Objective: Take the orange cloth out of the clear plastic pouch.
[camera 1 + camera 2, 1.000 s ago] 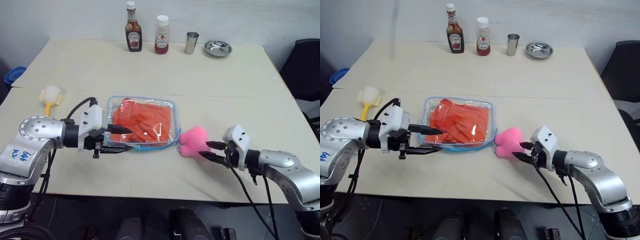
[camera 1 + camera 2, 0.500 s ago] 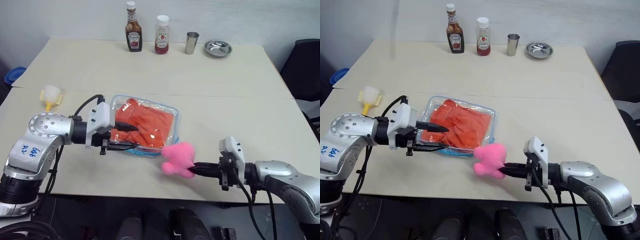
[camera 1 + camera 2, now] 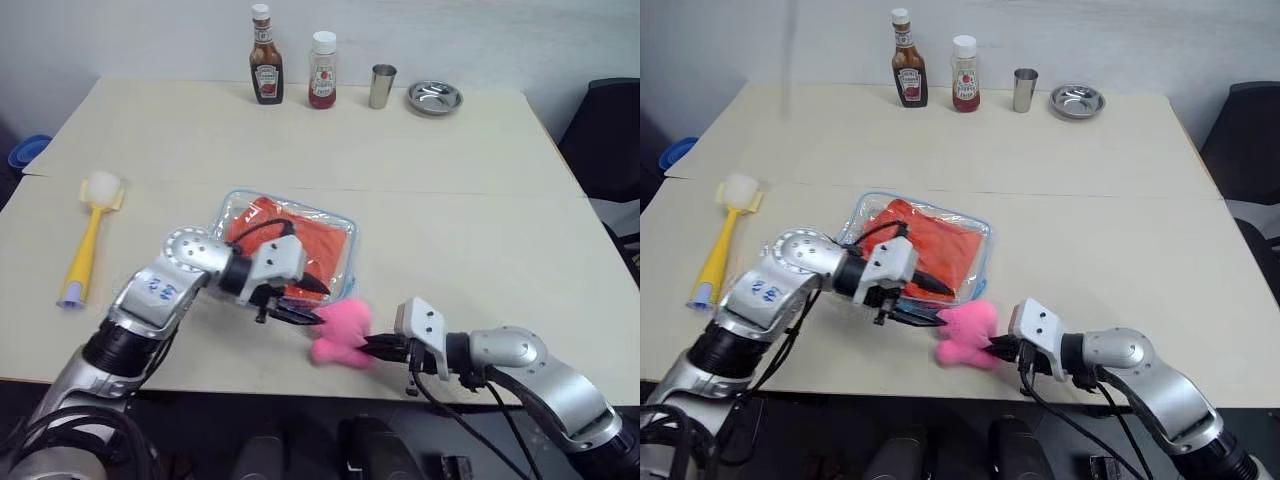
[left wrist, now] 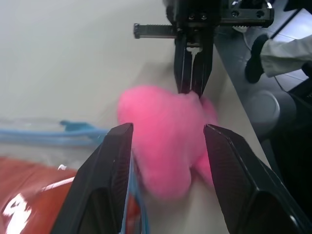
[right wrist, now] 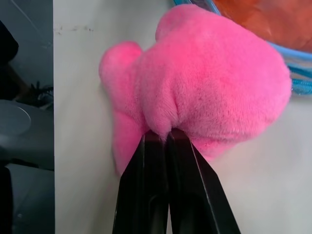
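Note:
The clear plastic pouch with light blue edging lies flat near the table's front middle. The orange cloth sits inside it, wrinkled. A fluffy pink plush toy rests on the table at the pouch's near right corner. My right gripper is shut on the toy's near side, its fingers pinched into the fluff. My left gripper is open at that same pouch corner and points at the toy. Its two fingers stand wide apart on either side of the toy.
A yellow-handled brush lies at the left. Two sauce bottles, a metal cup and a metal bowl line the far edge. A black chair stands past the right edge. Both grippers work close to the table's front edge.
My right gripper shut on the pink plush toy and dragged it left toward the front edge, turning the pouch a little. My left gripper swept right and down along the pouch to the toy.

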Action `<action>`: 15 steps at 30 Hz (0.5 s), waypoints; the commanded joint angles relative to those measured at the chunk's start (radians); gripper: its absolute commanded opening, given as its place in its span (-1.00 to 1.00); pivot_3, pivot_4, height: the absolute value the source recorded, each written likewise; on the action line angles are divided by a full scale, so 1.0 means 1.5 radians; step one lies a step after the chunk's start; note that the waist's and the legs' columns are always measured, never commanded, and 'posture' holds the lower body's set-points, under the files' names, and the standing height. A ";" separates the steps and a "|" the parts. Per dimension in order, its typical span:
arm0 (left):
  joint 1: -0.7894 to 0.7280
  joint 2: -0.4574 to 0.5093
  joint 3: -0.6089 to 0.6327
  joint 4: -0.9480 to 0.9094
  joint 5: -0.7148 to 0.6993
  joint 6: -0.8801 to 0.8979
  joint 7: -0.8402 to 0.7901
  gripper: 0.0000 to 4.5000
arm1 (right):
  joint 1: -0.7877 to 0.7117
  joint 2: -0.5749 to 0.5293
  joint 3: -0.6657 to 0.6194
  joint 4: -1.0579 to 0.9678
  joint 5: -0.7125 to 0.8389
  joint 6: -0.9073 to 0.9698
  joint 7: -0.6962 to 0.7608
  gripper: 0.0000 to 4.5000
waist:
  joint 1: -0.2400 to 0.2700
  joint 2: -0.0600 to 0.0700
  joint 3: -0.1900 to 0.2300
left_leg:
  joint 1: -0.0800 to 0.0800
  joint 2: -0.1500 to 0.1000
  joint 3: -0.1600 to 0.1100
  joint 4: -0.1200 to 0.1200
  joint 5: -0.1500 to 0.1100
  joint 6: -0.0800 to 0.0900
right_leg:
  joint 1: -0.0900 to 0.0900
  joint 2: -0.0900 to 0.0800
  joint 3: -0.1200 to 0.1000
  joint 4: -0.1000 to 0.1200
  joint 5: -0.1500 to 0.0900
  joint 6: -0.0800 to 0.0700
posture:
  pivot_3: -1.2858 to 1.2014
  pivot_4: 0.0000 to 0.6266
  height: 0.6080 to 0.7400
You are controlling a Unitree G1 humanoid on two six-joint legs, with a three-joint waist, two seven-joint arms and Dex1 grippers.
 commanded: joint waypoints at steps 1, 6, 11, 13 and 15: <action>-0.009 -0.008 -0.052 0.016 0.070 -0.081 -0.017 0.10 | 0.022 -0.007 -0.011 -0.018 -0.015 0.000 -0.005 -0.90 | -0.001 0.000 0.000 | 0.000 0.000 0.000 0.000 0.000 0.000 | 0.000 0.000 0.000 0.000 0.000 0.000 | 0.03 -0.52 1.00; 0.002 -0.039 -0.102 0.060 0.172 -0.166 0.024 0.10 | 0.056 -0.026 -0.047 -0.067 -0.011 -0.004 0.002 -0.23 | 0.002 0.000 0.000 | 0.000 0.000 0.000 0.000 0.000 -0.001 | 0.000 0.000 0.000 0.000 0.000 0.000 | 0.03 -0.52 1.00; 0.009 -0.061 -0.097 0.068 0.196 -0.182 0.039 0.01 | 0.032 -0.091 -0.198 -0.089 0.051 -0.007 0.045 0.17 | 0.007 0.000 0.000 | 0.000 -0.001 0.000 0.001 0.000 0.000 | 0.001 -0.001 0.001 0.000 0.000 0.001 | 0.03 -0.52 1.00; 0.013 -0.064 -0.090 0.069 0.195 -0.190 0.039 -0.15 | -0.041 -0.102 -0.190 -0.042 0.028 -0.029 0.058 0.18 | 0.004 0.000 0.000 | 0.001 -0.001 0.000 0.001 0.000 0.001 | 0.002 -0.001 0.001 -0.001 0.001 0.001 | 0.03 -0.52 1.00; 0.015 -0.065 -0.085 0.069 0.195 -0.197 0.036 -0.42 | -0.116 -0.097 -0.145 0.014 -0.025 -0.074 0.072 0.18 | 0.001 0.000 0.000 | 0.003 -0.001 0.000 0.000 -0.001 0.001 | 0.004 0.000 0.001 -0.001 0.001 0.001 | 0.03 -0.52 1.00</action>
